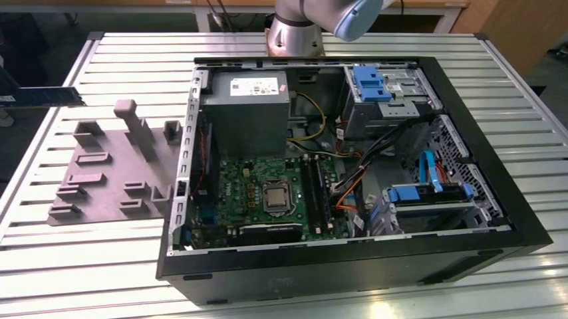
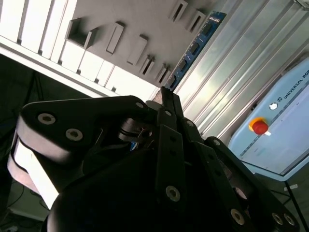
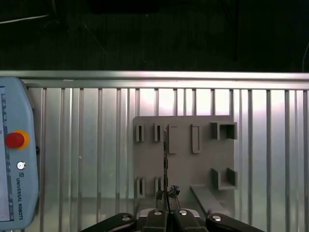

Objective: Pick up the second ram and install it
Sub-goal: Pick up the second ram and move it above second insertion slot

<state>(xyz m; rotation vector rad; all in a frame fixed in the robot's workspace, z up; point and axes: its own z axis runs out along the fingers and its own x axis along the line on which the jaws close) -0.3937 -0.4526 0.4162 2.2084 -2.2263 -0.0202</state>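
My gripper (image 2: 166, 94) is shut on one end of the second ram (image 2: 193, 48), a thin blue stick with dark chips that reaches out past the fingertips. In the first wrist view the ram (image 3: 165, 159) shows edge-on, held over the grey holder plate (image 3: 183, 145), with the gripper (image 3: 168, 195) closed around its near end. In the exterior view the ram (image 1: 44, 96) hangs level in the air at the far left, beyond the holder plate (image 1: 106, 173). The open computer case (image 1: 355, 166) lies to the right, its motherboard (image 1: 266, 193) and long black slots (image 1: 315, 193) exposed.
The grey holder plate has raised blocks and empty slots. A teach pendant (image 3: 14, 164) with a red button lies on the slatted metal table (image 1: 89, 252). Cables, blue drive bays (image 1: 377, 83) and a power supply (image 1: 244, 113) crowd the case. The arm's base (image 1: 297, 33) stands behind the case.
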